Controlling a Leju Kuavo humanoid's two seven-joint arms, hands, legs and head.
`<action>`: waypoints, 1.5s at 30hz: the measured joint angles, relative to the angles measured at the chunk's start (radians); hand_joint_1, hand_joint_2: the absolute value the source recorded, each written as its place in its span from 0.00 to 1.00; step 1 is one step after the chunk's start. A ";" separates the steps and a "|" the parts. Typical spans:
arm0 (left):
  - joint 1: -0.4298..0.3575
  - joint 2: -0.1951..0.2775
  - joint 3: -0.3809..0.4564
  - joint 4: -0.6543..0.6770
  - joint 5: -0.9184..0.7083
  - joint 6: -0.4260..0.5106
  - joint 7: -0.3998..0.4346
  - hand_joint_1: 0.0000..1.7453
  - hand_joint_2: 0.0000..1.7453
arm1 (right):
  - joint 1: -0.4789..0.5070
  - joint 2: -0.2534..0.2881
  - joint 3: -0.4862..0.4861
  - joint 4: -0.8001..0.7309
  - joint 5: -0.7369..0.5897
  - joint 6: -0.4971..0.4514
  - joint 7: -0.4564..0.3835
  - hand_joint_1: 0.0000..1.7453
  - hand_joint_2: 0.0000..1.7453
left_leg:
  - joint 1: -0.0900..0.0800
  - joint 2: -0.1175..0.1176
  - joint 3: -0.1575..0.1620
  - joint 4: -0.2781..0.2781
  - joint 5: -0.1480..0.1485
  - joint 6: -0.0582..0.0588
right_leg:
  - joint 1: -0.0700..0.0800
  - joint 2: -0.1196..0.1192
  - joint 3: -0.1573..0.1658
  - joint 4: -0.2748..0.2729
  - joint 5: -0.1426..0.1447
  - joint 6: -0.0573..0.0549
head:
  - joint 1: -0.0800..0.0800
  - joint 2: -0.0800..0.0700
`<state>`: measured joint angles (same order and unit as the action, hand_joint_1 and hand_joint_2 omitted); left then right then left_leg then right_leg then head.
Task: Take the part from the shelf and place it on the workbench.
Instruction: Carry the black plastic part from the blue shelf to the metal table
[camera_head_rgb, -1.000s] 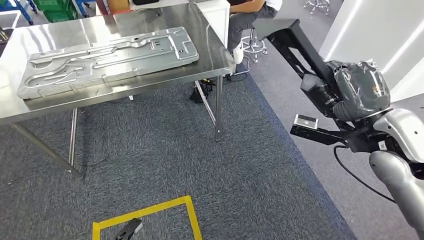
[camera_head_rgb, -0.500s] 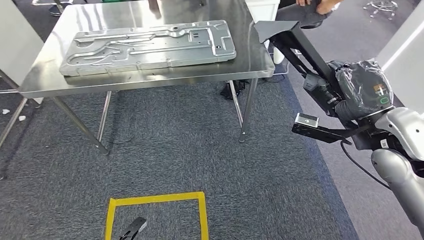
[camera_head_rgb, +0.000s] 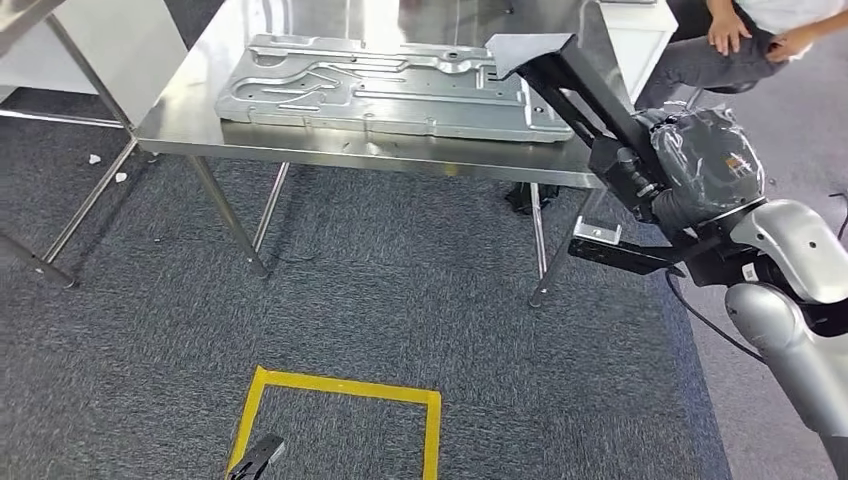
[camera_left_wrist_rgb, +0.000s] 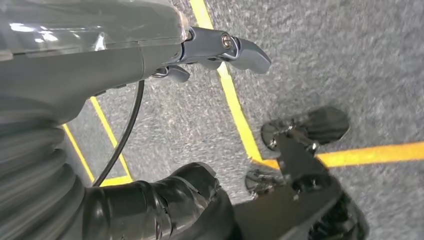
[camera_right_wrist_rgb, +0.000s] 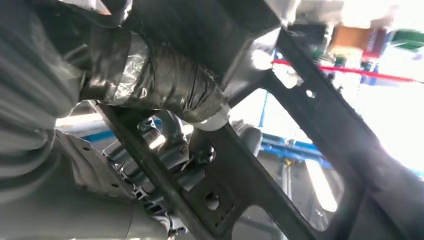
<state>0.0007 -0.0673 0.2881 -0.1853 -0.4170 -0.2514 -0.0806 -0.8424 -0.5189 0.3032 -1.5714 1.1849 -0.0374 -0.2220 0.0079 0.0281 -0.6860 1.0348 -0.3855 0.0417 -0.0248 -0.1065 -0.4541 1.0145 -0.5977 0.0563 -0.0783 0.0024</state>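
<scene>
Silver arm, black cable, hand wrapped in dark glossy film (grey ribbed cover behind).

The right hand holds the part up beside the workbench; a plate lies on it, left of the hand.

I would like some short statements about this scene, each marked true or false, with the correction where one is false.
1. The right hand holds a black metal part. True.
2. The black part already lies flat on the workbench. False: it is in the air, held up at the table's right end.
3. A large silver stamped plate lies on the workbench. True.
4. The tape on the carpet is red. False: it is yellow.
5. The left hand holds a tool. False: it hangs over the carpet with nothing in it.
6. A person sits behind the table. True.
</scene>
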 joint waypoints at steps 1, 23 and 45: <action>-0.002 0.000 0.000 0.000 0.000 0.000 0.001 0.00 1.00 | -0.004 0.000 0.000 0.001 0.000 0.000 0.000 1.00 1.00 | 0.001 -0.014 0.007 -0.003 -0.003 0.006 | -0.001 0.037 -0.028 0.057 -0.027 -0.001 | 0.001 0.000; 0.002 -0.002 0.024 0.000 -0.002 -0.008 0.014 0.00 1.00 | -0.061 -0.004 0.034 0.043 0.016 0.076 0.041 1.00 1.00 | -0.008 -0.161 0.043 -0.005 -0.031 0.008 | 0.018 0.183 -0.136 0.009 0.120 -0.038 | 0.002 0.000; 0.001 0.041 0.058 0.000 -0.002 -0.022 0.037 0.00 1.00 | -0.183 0.067 0.189 0.102 0.139 0.169 0.150 1.00 1.00 | -0.011 -0.161 0.043 -0.006 -0.031 0.007 | 0.017 0.184 -0.133 0.007 0.121 -0.039 | 0.003 0.000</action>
<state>0.0015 -0.0263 0.3466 -0.1850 -0.4191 -0.2734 -0.0435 -1.0252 -0.4519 0.4917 -1.4693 1.3241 0.1317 -0.0719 -0.0033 -0.1325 -0.6431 1.0291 -0.4161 0.0491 -0.0076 0.0771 -0.5869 1.0217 -0.4772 0.0169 -0.0755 0.0023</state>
